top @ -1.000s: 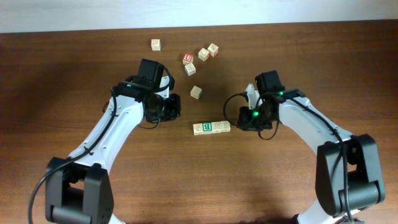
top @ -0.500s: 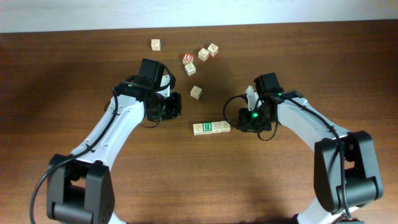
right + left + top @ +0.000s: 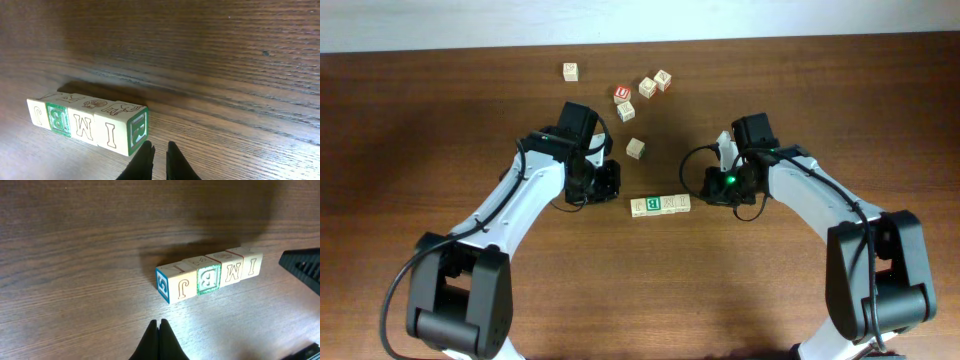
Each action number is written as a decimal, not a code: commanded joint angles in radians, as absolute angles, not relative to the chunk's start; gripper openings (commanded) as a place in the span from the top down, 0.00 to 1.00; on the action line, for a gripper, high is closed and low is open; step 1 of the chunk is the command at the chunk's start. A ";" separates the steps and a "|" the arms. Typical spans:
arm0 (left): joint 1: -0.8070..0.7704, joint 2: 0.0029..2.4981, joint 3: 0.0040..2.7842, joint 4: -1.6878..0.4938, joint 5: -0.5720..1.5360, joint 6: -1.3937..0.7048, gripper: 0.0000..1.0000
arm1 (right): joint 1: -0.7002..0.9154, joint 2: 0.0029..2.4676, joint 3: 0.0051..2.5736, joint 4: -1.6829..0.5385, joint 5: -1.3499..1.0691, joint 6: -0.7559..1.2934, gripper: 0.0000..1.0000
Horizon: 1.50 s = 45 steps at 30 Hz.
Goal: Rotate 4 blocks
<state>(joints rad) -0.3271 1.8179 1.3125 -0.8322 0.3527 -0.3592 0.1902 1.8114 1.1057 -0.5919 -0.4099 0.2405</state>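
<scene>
Left gripper [image 3: 158,325] is fully closed, fingers pressed together, holding nothing, over the dark brown wooden table [image 3: 75,240]. Right gripper [image 3: 159,146] shows a thin slit between its fingers, barely ajar, nothing in it.

Row of four pale-wood alphabet cubes [image 3: 210,276] lies flat on the table, cubes touching side to side. In the left wrist view it sits at 1 o'clock of the closed tips, apart from them. Order from the near end: J cube with blue S end face [image 3: 176,283], green-bordered B cube [image 3: 208,277], M cube [image 3: 230,271], I cube [image 3: 251,265]. In the right wrist view the I cube's green R end face [image 3: 138,131] is just beside the tips at 11 o'clock; contact unclear.

Overhead: left arm is at 9 o'clock of the row, right arm at 3 o'clock. Loose wooden cubes lie at 12 o'clock, well apart from the row: nearest plain cube [image 3: 636,149], red-topped cube [image 3: 622,93], others scattered near it.
</scene>
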 commanded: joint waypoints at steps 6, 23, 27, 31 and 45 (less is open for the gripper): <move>-0.327 1.823 1.185 -0.765 0.346 -0.347 1.00 | 0.184 1.842 1.099 -0.571 -0.419 0.295 0.90; -0.362 1.832 1.081 -0.546 0.404 -0.347 1.00 | 0.214 1.879 1.099 -0.566 -0.466 0.323 0.92; -0.364 1.835 1.081 -0.545 0.401 -0.347 1.00 | 0.216 1.879 1.099 -0.567 -0.468 0.323 0.93; -0.364 1.835 1.081 -0.543 0.401 -0.347 1.00 | 0.221 1.879 1.099 -0.567 -0.487 0.324 0.94; -0.364 1.835 1.081 -0.505 0.397 -0.329 1.00 | 0.250 1.879 1.099 -0.571 -0.486 0.331 0.94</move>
<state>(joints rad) -0.3637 1.8240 1.0889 -0.5163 0.3893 -0.3557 0.2424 1.8713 1.1053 -0.5709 -0.4740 0.3321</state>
